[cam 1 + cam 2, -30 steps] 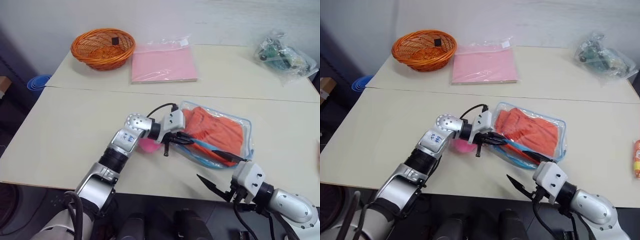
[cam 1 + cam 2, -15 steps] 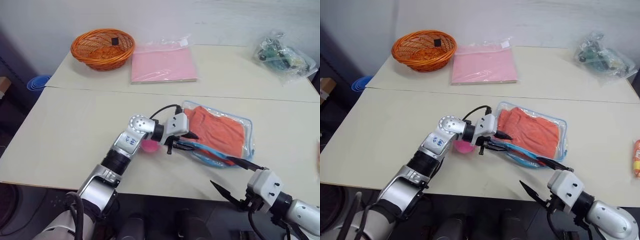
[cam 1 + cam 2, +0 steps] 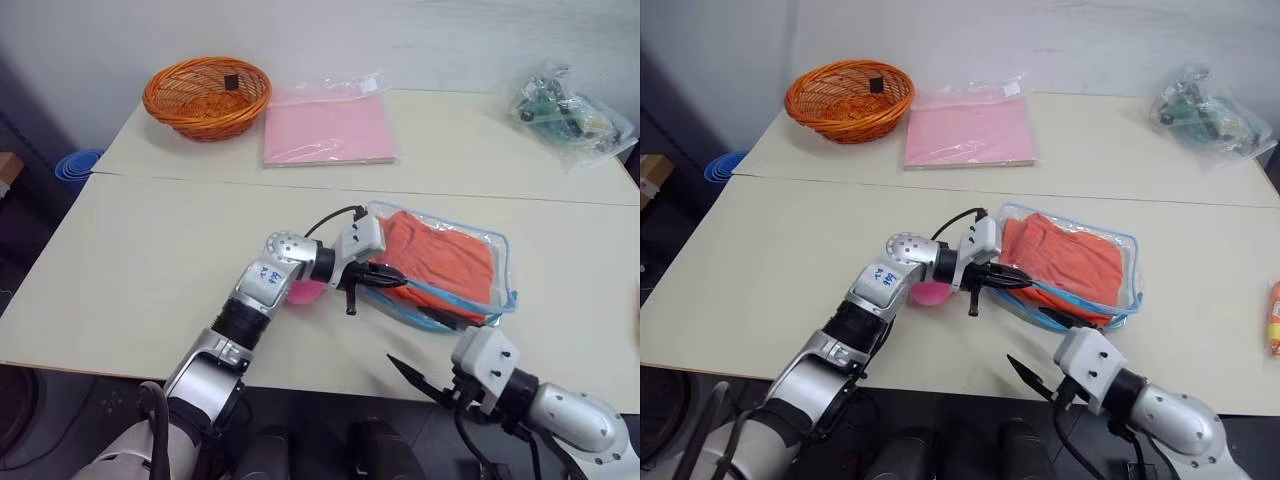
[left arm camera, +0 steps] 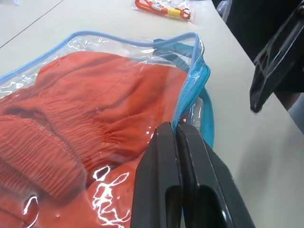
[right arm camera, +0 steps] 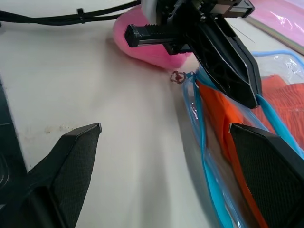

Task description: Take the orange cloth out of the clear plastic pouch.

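The clear plastic pouch [image 3: 492, 290] with light blue edging lies on the near table, right of centre. Inside it sits the orange cloth [image 3: 445, 255], wrinkled and filling most of the pouch. A pink pom-pom [image 3: 305, 292] rests at the pouch's left end. My left gripper [image 3: 388, 281] reaches in from the left and is shut on the pouch's blue zipper edge [image 4: 187, 97], raising it a little. My right gripper [image 3: 420, 345] stands open at the table's front edge, just short of the pouch's near side, holding nothing.
On the far table stand an orange wicker basket [image 3: 207, 95], a clear sleeve with a pink sheet [image 3: 327, 128] and a clear bag of green and dark parts [image 3: 565, 110]. A small orange packet [image 3: 1272, 320] lies at the right edge.
My left gripper's fingers have closed on the pouch's blue edge and pulled it slightly to the right. My right gripper drew back toward the table's edge, then came forward again, still open.
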### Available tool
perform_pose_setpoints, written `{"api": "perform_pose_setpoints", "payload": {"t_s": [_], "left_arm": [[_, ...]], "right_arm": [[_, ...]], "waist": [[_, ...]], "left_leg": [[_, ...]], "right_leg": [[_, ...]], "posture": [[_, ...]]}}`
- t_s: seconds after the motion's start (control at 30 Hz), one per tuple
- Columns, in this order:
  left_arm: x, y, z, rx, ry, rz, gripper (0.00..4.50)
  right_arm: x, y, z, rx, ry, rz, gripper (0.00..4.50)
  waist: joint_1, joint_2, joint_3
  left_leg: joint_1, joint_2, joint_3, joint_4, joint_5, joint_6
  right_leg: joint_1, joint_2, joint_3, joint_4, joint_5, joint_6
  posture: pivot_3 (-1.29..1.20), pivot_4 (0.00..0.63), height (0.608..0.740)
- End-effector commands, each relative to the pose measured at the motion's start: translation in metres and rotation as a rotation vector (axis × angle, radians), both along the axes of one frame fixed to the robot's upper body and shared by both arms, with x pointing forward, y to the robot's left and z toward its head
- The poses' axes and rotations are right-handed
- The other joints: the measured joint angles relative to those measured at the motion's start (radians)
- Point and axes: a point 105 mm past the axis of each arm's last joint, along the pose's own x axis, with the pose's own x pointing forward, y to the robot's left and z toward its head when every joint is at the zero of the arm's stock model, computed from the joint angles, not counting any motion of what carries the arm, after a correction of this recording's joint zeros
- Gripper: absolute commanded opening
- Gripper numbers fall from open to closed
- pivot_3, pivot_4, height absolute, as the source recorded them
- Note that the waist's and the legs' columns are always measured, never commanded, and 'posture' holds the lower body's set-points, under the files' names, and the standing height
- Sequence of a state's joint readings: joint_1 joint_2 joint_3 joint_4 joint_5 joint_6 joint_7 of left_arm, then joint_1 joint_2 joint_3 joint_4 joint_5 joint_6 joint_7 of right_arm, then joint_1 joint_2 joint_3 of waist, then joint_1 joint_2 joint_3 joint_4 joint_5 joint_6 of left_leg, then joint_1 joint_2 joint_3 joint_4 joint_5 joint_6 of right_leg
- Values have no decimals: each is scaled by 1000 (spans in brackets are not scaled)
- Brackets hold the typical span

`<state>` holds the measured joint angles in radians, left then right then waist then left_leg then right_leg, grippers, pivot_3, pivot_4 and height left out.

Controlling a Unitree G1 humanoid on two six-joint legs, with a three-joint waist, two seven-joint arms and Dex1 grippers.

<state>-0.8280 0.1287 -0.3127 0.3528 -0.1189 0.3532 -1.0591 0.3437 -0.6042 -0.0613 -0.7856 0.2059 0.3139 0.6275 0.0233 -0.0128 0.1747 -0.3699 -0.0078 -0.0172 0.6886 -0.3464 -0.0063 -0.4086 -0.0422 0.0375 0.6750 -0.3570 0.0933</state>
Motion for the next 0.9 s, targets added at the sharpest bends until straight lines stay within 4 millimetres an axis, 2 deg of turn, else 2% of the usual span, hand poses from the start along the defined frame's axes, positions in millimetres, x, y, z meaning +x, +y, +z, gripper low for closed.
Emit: {"api": "perform_pose_setpoints", "payload": {"t_s": [0.03,0.2,0.37,0.47,0.53,0.7,0.77,0.9], "left_arm": [[-1,-5,22,-53,-55,-10,25],[-3,-5,26,-73,-66,-25,25],[-3,-5,30,-101,-69,-23,25],[-7,-6,30,-111,-67,-48,0],[-9,-7,30,-111,-68,-59,0],[-11,-7,27,-102,-72,-65,0],[-11,-6,27,-101,-72,-64,0],[-10,-5,25,-98,-67,-62,0]], "right_arm": [[6,0,1,-18,-1,-22,4500],[29,-17,4,-63,-60,-130,4500],[44,-30,-2,-118,-57,-196,4500],[54,-34,0,-125,-74,-249,3912],[61,-36,2,-124,-84,-284,3912],[65,-30,6,-100,-83,-302,3912],[66,-29,6,-147,-95,-293,3912],[70,-36,0,-178,-80,-346,3912]], "waist": [[0,0,0],[0,0,0],[-1,0,0],[-1,0,0],[-3,0,0],[-3,0,0],[-3,0,0],[-2,0,0]], "left_leg": [[0,0,0,0,0,0],[0,0,0,0,0,0],[0,0,0,0,0,0],[0,0,1,0,0,0],[0,0,0,0,0,0],[-1,0,1,0,0,-1],[-1,0,0,0,0,-1],[-1,0,1,0,0,-1]], "right_leg": [[0,0,0,0,0,0],[0,0,0,0,0,0],[0,0,0,0,0,0],[-1,0,0,0,0,0],[-1,0,0,1,0,0],[-1,0,0,1,0,0],[-1,0,0,1,0,0],[-1,0,0,0,0,0]], "posture": [[0,150,740],[0,150,740],[0,150,740],[0,150,740],[0,150,740],[0,150,740],[0,150,740],[0,150,740]]}}
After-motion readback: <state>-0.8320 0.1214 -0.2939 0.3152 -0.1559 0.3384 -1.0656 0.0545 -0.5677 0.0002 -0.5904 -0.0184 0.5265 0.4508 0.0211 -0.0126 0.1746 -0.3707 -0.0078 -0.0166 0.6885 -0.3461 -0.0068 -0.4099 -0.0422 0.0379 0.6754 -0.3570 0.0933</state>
